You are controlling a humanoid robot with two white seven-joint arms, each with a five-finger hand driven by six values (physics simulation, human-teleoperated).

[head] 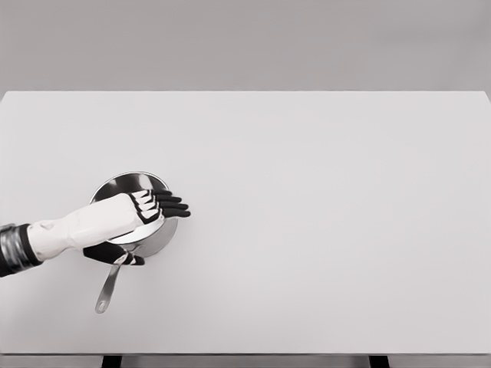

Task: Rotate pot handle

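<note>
While reaching in from lower left: left hand [149,208] laid across pot [130,186], fingers [173,205] extended and pressed together over right rim, thumb curled below near handle [109,288] base. Pot on left part of white desk [322,215]; handle pointing toward near edge, slightly left.

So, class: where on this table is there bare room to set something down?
The table is bare right of the pot and behind it to the far edge. It is crowded only at the left, around the pot, its handle and the left hand.

Shiny steel pot [123,186] sits upright, bench's [322,230] front-left area; long handle [108,288] points toward front edge, slightly left.
</note>
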